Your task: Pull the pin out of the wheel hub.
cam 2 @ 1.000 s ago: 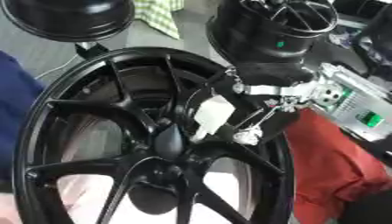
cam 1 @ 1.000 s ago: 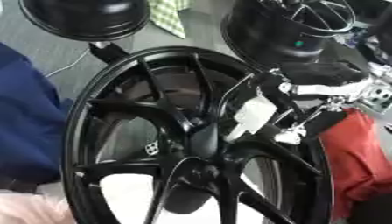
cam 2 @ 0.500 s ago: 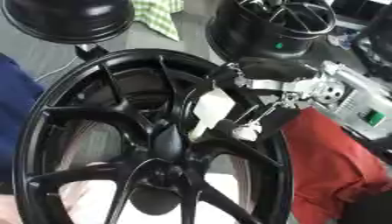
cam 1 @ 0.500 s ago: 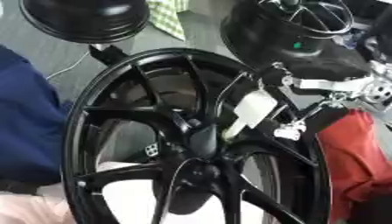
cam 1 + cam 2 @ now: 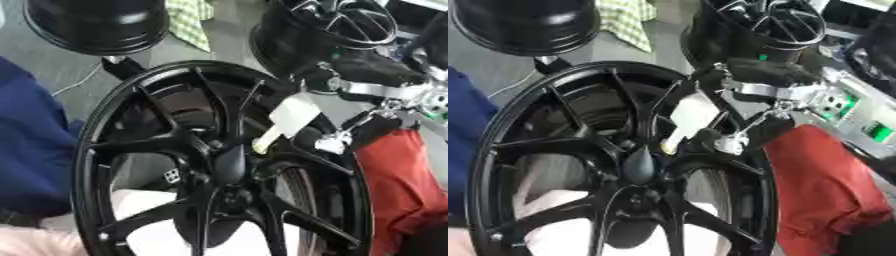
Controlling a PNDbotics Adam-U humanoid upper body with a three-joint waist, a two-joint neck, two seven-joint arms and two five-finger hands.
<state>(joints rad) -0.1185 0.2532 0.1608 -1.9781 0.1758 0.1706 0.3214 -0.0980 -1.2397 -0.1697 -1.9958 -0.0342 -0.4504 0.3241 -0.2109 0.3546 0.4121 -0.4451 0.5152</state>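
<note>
The black wheel [image 5: 219,165] lay flat, face up, and filled the view, its spokes running in to the hub [image 5: 229,167] at the centre. From the right of the hub the robot's right hand [image 5: 337,135] reached across the rim, its wrist and silver joints trailing off above and to the right of the hub. It was holding a pale, flat, paddle-shaped piece [image 5: 284,120], wide end up and right of the hub, narrow end slanting down to a tip just beside the hub. That pale piece looked like the pin or its tag, though the views did not settle which. The fingers were curled about its upper part, so the hand read as closed on it, though exactly how they met it was hard to make out.

The slant made sense: held along that line, the piece could be drawn up and away from the hub, out between two spokes without fouling them. Its tip sat so close to the hub that whether it was seated or already free could not be told.

The left hand showed in neither view. Right of the hub, beyond the rim, lay a red cloth [image 5: 824,190]; above the hub stood another dark wheel [image 5: 763,25].
</note>
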